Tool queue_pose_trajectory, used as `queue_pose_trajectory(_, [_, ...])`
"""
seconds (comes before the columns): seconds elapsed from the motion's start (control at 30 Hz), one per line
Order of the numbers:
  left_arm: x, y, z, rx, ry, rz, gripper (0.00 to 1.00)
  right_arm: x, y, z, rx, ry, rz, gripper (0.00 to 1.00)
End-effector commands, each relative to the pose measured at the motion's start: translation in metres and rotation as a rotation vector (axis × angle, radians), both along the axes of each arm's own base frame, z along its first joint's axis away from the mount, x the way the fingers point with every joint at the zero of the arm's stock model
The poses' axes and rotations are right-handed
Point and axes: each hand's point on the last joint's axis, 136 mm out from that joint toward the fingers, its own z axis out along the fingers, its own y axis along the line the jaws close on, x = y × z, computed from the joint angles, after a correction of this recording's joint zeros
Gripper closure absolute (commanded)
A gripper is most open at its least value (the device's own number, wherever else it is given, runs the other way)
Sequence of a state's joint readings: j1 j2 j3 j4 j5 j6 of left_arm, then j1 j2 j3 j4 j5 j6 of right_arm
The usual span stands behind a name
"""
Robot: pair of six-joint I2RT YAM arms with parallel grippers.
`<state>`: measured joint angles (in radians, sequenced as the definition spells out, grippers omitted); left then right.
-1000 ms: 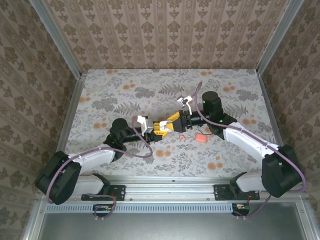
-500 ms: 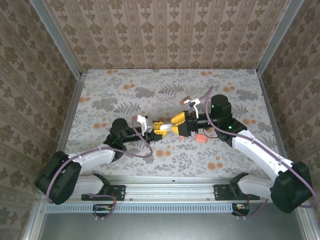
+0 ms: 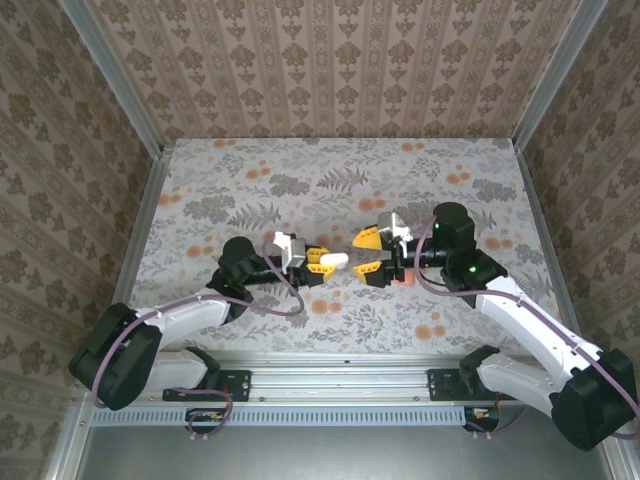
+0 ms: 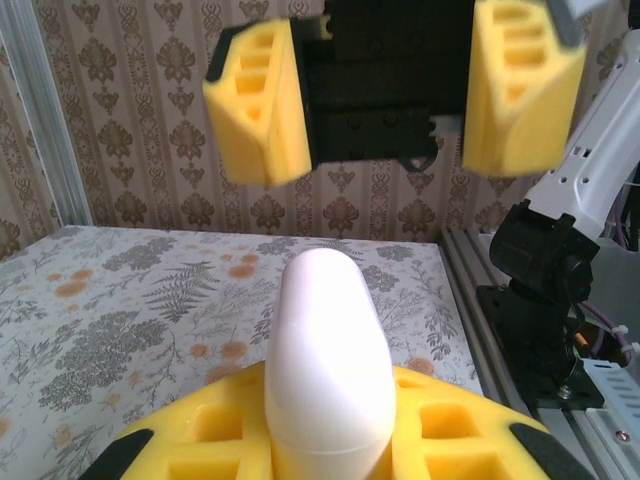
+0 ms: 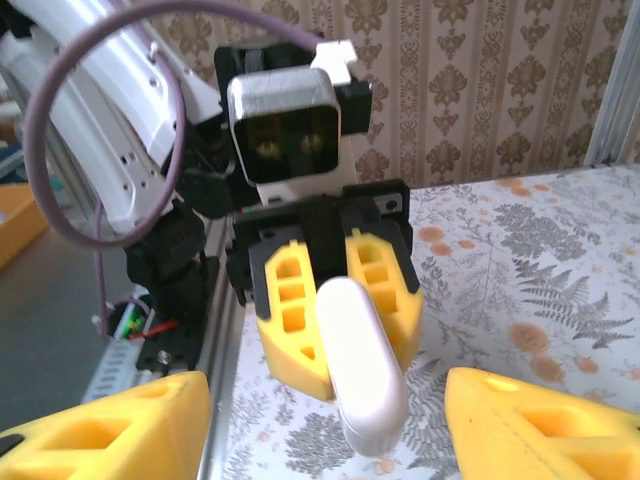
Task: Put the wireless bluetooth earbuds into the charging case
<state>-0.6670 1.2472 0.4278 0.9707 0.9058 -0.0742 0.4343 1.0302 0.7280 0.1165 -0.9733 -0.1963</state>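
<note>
Right fingers point(image 3: 366, 239) withdrawn, left fingers point(image 3: 319, 257) gripping case point(image 3: 337, 260)

Both arms reach in from the near rail and meet nose to nose over the middle of the floral table point(image 3: 250, 170). The left gripper point(image 3: 322, 259) has its yellow fingers clamped on a white charging case point(image 3: 337, 260), which pokes out sideways toward the other arm. Facing it, the right gripper point(image 3: 366, 254) stands with its yellow jaws spread, one above and one below the line of the case, a small gap short of its tip. A coral-pink case point(image 3: 403, 278) lies on the cloth just beside the right wrist, partly hidden.
</note>
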Motion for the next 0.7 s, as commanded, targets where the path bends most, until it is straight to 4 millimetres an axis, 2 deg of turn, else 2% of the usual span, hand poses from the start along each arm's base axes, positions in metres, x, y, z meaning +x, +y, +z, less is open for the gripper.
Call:
queue_pose_trajectory(0.0, [-0.008, 0.002, 0.024, -0.054, -0.058, -0.037, 0.88, 0.001, 0.001, -0.006, -0.013, -0.140, 0.036, 0.36])
queue_pose_trajectory(0.2, [-0.008, 0.002, 0.025, -0.054, -0.059, -0.037, 0.88, 0.007, 0.009, -0.014, -0.018, -0.110, 0.064, 0.39])
queue_pose_trajectory(0.5, [-0.008, 0.002, 0.025, -0.054, -0.062, -0.035, 0.88, 0.005, 0.021, -0.017, -0.004, -0.096, 0.125, 0.45])
queue_pose_trajectory(0.67, [-0.007, 0.002, 0.024, -0.051, -0.060, -0.031, 0.88, 0.004, 0.026, -0.019, -0.003, -0.083, 0.147, 0.52])
